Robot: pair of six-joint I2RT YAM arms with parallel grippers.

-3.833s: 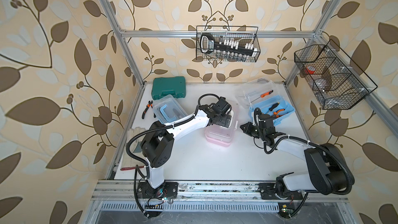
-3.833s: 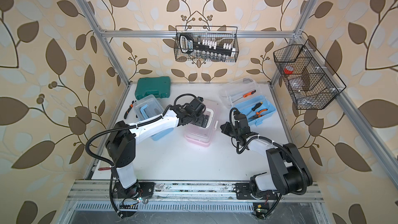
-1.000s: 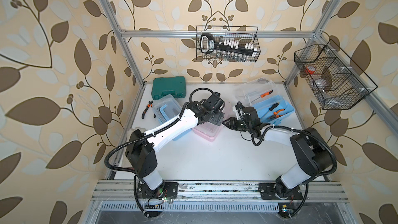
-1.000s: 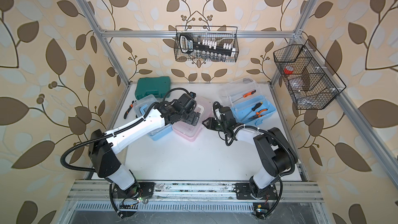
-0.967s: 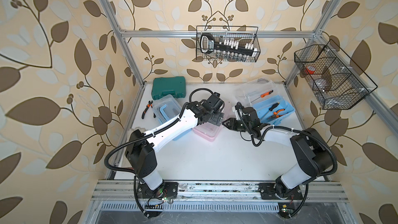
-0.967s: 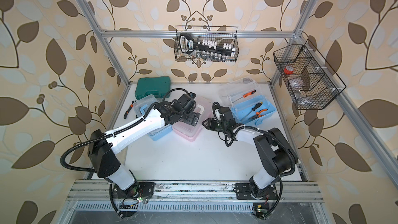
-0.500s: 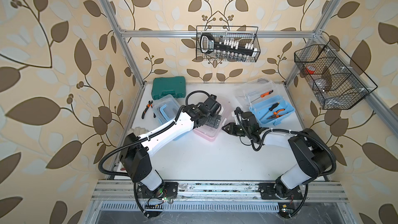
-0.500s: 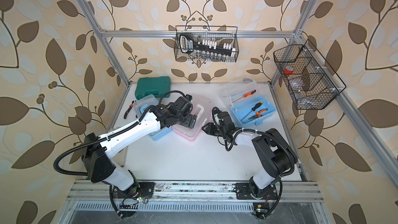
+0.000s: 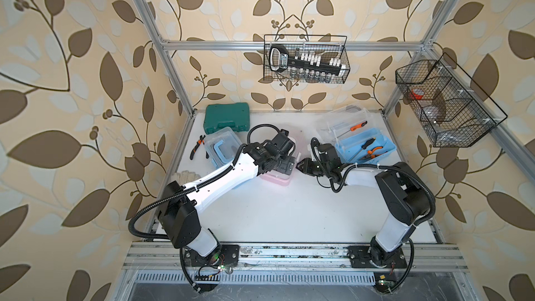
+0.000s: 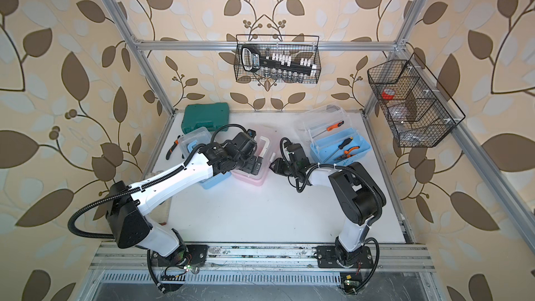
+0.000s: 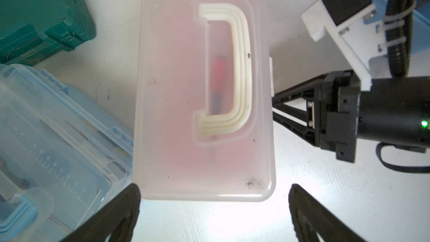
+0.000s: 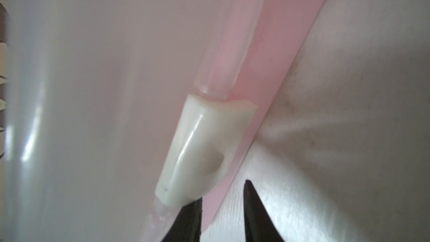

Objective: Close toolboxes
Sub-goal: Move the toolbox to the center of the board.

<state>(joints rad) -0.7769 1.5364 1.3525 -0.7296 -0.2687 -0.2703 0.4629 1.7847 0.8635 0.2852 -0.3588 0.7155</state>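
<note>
Scuffed white table [image 9: 289, 212]. Mid-table sits the pink box [image 9: 278, 180], lid down; left fingers [image 11: 111, 217] spread wide over it, right fingers [image 12: 258, 217] narrowly apart astride its rim by the latch [image 12: 202, 147]. Shut blue box [image 9: 223, 147] just beside; open blue box [image 9: 364, 149] farther back; leaf-papered walls [image 9: 231, 1].

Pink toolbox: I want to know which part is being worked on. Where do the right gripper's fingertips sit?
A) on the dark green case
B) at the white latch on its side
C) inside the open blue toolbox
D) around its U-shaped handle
B: in the right wrist view the right gripper has its tips right at the white latch on the side edge of the pink toolbox, away from the handle.
</note>
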